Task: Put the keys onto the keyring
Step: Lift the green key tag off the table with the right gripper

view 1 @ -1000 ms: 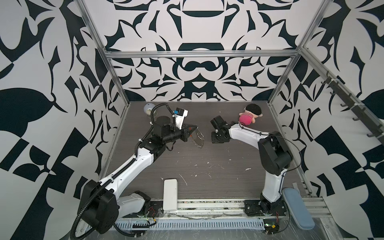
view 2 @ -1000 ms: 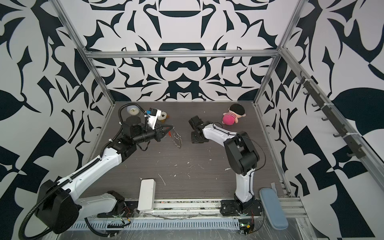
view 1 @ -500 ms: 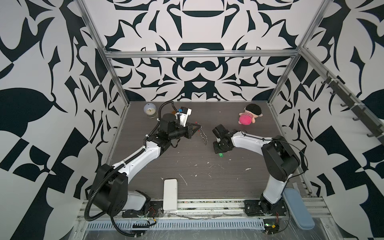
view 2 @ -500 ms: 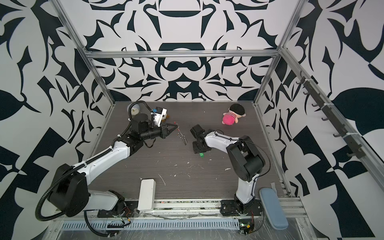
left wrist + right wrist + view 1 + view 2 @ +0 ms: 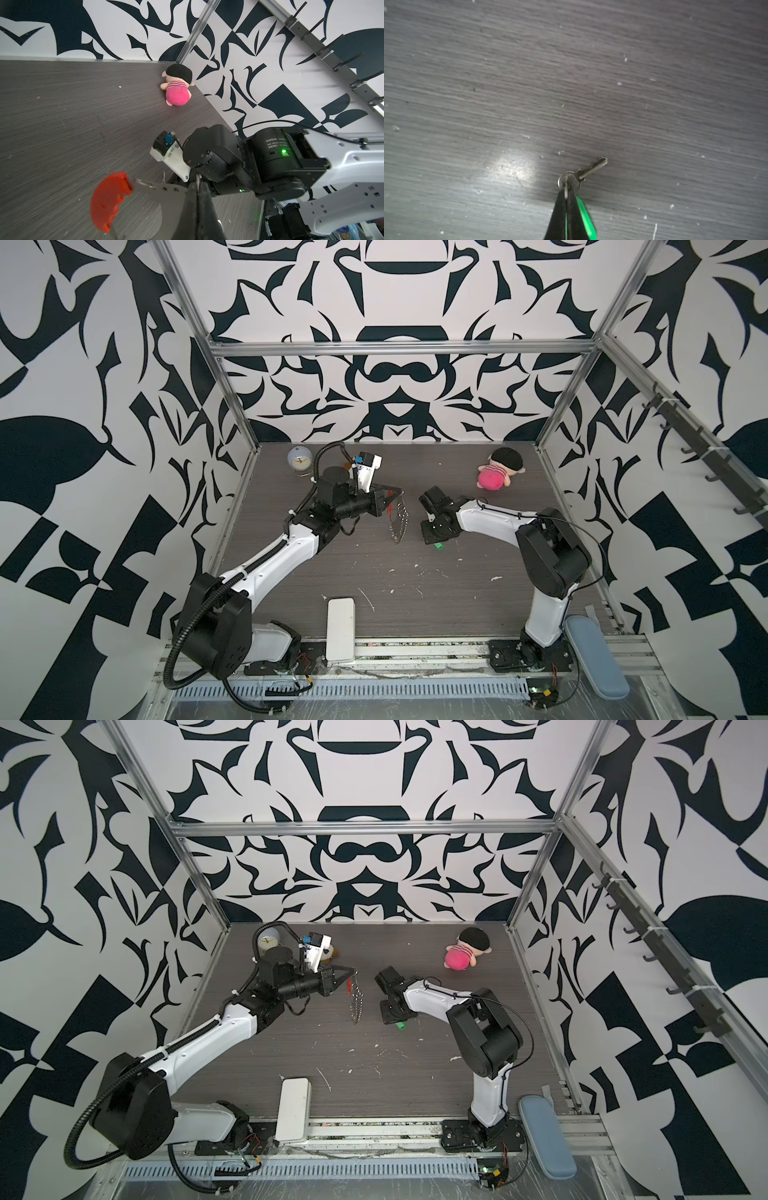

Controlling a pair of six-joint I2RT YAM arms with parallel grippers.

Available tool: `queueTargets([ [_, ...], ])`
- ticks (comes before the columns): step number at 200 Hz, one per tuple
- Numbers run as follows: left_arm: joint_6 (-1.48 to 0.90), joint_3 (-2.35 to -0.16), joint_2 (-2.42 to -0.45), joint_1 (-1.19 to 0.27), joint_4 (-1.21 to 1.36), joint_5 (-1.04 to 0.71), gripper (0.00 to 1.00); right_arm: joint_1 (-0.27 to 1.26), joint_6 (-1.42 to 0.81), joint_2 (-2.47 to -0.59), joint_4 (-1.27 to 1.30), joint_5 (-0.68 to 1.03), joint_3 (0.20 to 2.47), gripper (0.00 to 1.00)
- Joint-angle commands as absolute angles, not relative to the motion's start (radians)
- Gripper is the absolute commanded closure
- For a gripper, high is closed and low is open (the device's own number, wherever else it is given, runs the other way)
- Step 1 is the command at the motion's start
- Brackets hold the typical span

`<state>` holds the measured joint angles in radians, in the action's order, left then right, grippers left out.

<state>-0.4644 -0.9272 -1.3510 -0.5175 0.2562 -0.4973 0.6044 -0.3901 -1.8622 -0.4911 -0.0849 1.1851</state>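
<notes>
While left hand (image 5: pixel 198 182) pinches hanging keyring (image 5: pixel 399 523), right hand (image 5: pixel 566 193), tips together, pinches keys (image 5: pixel 572 179).

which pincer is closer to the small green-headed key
Right. The right pincer is shut on a small metal ring right against the small green-headed key; the left pincer is off to the side, shut on the silver chain keyring with a red-orange bar.

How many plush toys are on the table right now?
2: a pink doll near the far right corner, and a white-and-brown plush mostly hidden behind the left wrist camera. Others may be hidden.
</notes>
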Motion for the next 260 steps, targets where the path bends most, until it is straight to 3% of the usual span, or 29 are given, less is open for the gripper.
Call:
queueTargets([
  [1,-0.477,-0.928,-1.329,-0.523,0.299,-0.510,1.00,0.611,-0.384,-1.838,-0.517,-0.110,1.198,0.91],
  [59,-0.479,-0.925,-1.330,-0.526,0.303,-0.514,1.00,0.615,-0.383,-1.796,-0.508,-0.104,1.184,0.76],
  [260,-0.470,-0.928,-1.325,-0.534,0.277,-0.516,1.00,0.615,-0.422,-1.752,-0.390,-0.083,1.084,0.74],
])
